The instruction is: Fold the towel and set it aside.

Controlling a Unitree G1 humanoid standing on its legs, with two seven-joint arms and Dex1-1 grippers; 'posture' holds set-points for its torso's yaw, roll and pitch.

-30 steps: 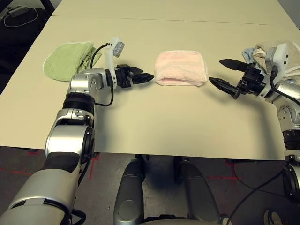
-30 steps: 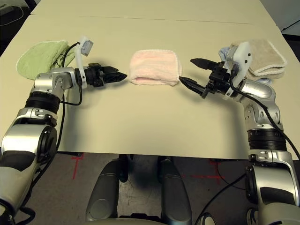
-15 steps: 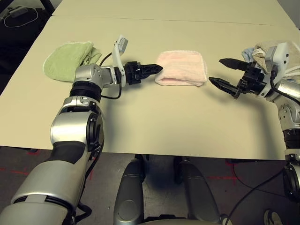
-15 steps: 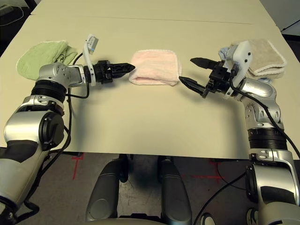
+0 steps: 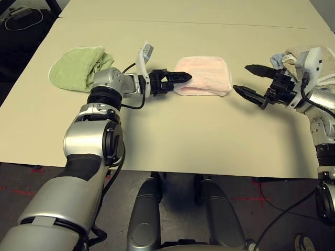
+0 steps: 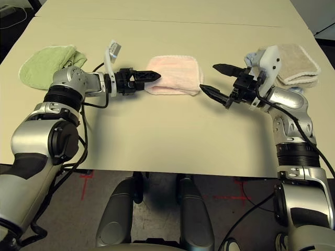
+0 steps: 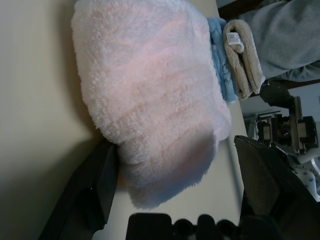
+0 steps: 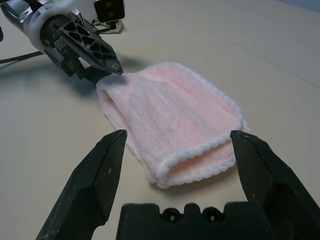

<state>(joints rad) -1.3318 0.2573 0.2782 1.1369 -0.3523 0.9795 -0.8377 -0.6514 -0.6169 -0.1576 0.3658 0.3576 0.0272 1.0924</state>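
Observation:
The towel (image 5: 204,76) is pale pink and lies folded in a thick pad mid-table, white edging (image 8: 200,150) along its right end. My left gripper (image 5: 180,78) is open at the towel's left end. In the left wrist view its fingers (image 7: 92,192) stand wide on either side of that rounded end (image 7: 150,100), close to the cloth. My right gripper (image 5: 250,82) hovers open a short way off the towel's right end, apart from it, and its wrist view looks along the towel (image 8: 175,120) between its spread fingers (image 8: 97,175).
A crumpled green towel (image 5: 76,68) lies at the far left behind my left forearm. A folded beige towel (image 6: 296,63) on a blue cloth (image 7: 220,55) sits at the far right behind my right wrist. Bare table (image 5: 183,136) stretches toward the front edge.
My left gripper has moved a little to the right, from just short of the towel to its left end. The right arm and the towel have stayed put.

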